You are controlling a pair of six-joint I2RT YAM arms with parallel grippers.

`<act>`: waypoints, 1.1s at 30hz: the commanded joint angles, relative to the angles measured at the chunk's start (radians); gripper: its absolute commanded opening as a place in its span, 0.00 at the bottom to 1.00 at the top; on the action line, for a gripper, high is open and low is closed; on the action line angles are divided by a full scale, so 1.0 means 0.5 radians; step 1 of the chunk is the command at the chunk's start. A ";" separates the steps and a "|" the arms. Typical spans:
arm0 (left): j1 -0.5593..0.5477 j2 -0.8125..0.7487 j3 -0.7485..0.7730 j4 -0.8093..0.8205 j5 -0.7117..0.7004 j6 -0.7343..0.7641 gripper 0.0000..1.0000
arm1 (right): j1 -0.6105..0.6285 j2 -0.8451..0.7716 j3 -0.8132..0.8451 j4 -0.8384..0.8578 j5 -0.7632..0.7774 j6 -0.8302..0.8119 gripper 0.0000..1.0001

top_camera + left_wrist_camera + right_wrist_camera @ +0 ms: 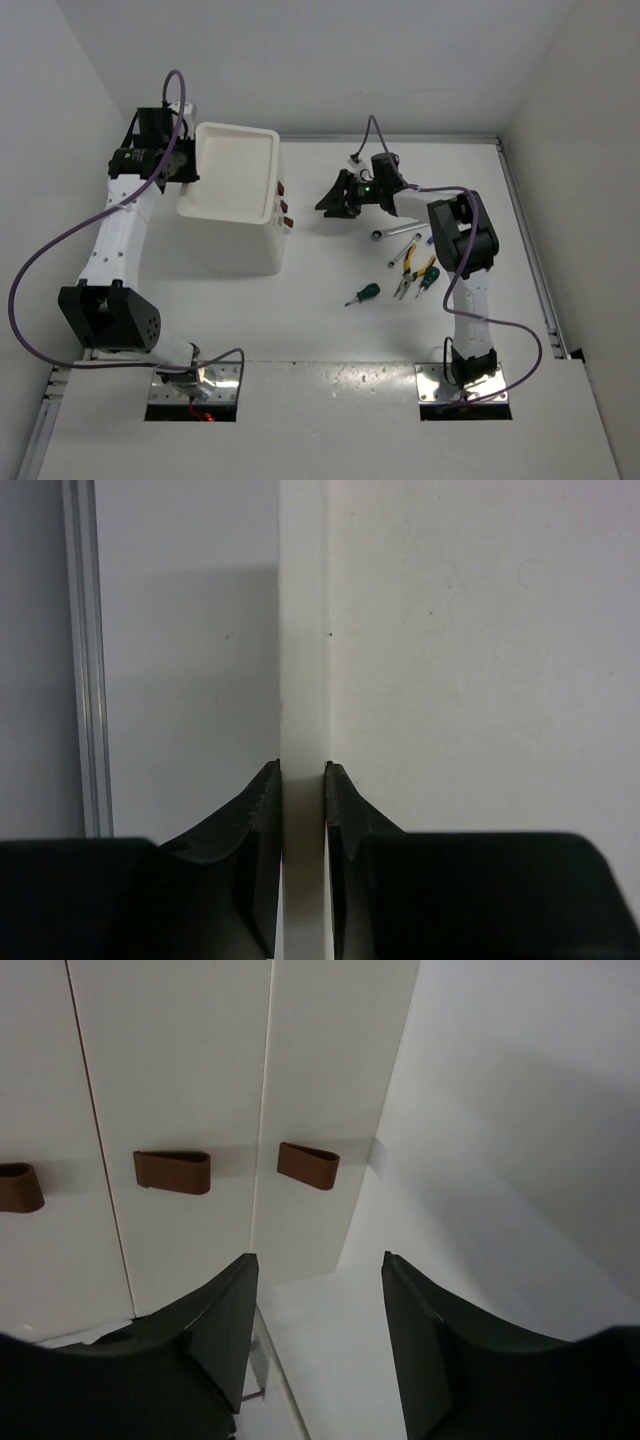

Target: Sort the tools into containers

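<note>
The left gripper [302,770] is clamped tight on the thin rim [302,630] of the white box [235,240], apparently bracing it. The right gripper [318,1260] faces the drawers [190,1080] with its jaws apart and nothing between them. The nearest brown handle [308,1165] sits just ahead, clear of the fingertips. The tools [404,246] lie loose on the table [330,340] to the right of the box, among them a wrench [384,233], pliers [411,268] and a green screwdriver [362,294]. The step in hand looks like opening a drawer. Next, the right gripper needs to reach in, pinch one handle, probably that nearest one, and pull straight out while the box is held steady.
</note>
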 commanded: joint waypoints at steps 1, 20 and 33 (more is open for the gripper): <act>-0.036 0.054 0.009 -0.016 0.022 0.021 0.00 | 0.050 0.080 0.034 0.581 -0.122 0.396 0.52; -0.055 0.127 0.046 -0.034 0.102 0.003 0.00 | 0.246 0.541 0.206 1.227 -0.184 1.088 0.61; -0.055 0.164 0.064 -0.053 0.102 0.021 0.00 | 0.286 0.685 0.286 1.445 -0.203 1.291 0.58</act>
